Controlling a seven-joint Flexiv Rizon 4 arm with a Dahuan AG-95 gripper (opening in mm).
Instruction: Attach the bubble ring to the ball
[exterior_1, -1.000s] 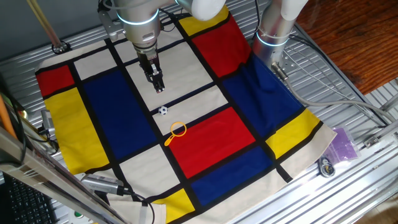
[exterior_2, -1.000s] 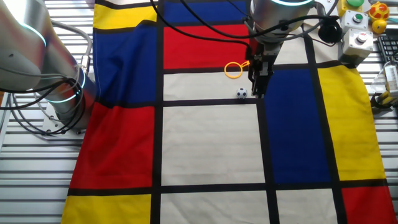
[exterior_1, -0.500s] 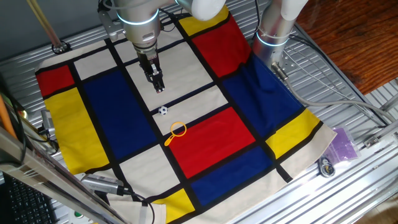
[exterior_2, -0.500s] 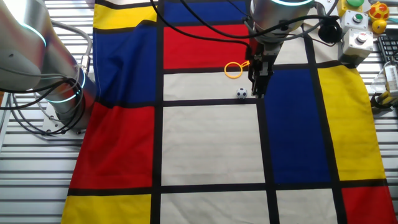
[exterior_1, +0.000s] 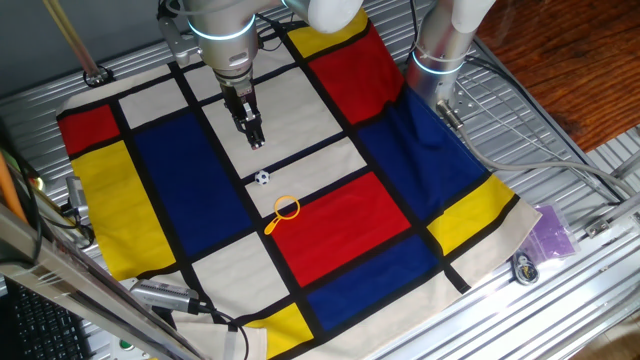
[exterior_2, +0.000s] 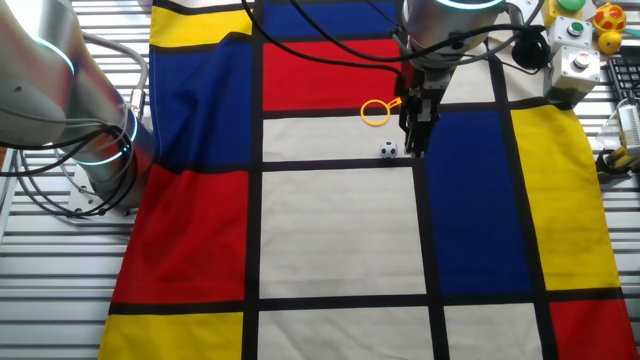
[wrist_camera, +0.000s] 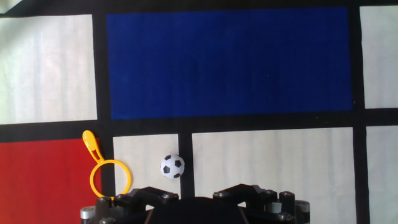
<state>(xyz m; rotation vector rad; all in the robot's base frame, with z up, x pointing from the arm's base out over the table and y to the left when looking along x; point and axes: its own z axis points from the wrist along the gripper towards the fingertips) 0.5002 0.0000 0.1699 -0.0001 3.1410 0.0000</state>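
The bubble ring (exterior_1: 284, 211) lies flat on the checked cloth (exterior_1: 330, 230) that covers the worktop (exterior_1: 560, 290). In one fixed view its hoop straddles a black stripe where a white panel meets the big red one, and its short handle runs off toward 7 o'clock. In the hand view the bubble ring (wrist_camera: 104, 171) shows its hoop low in the picture, with the handle pointing up toward 11 o'clock over the red patch.

The ball (exterior_1: 262, 177) sits just beside the hoop without touching it, at about 11 o'clock from it in that fixed view, on white cloth next to a black stripe. In the other fixed view the ball (exterior_2: 388, 150) rests at roughly 5 o'clock from the bubble ring (exterior_2: 378, 111); in the hand view the ball (wrist_camera: 172, 166) is at 3 o'clock from the hoop, near a black stripe.

The claw (exterior_1: 255, 138) hangs above the cloth at about 12 o'clock from the ball, apart from both things and gripping nothing. In the other fixed view the claw (exterior_2: 413, 142) is just at 3 o'clock of the ball. The fingers look close together, but they are released; the hand view shows only the dark body of the hand at the bottom edge.

A second robot arm (exterior_2: 60, 90) stands at the cloth's edge, at 9 o'clock in the other fixed view.
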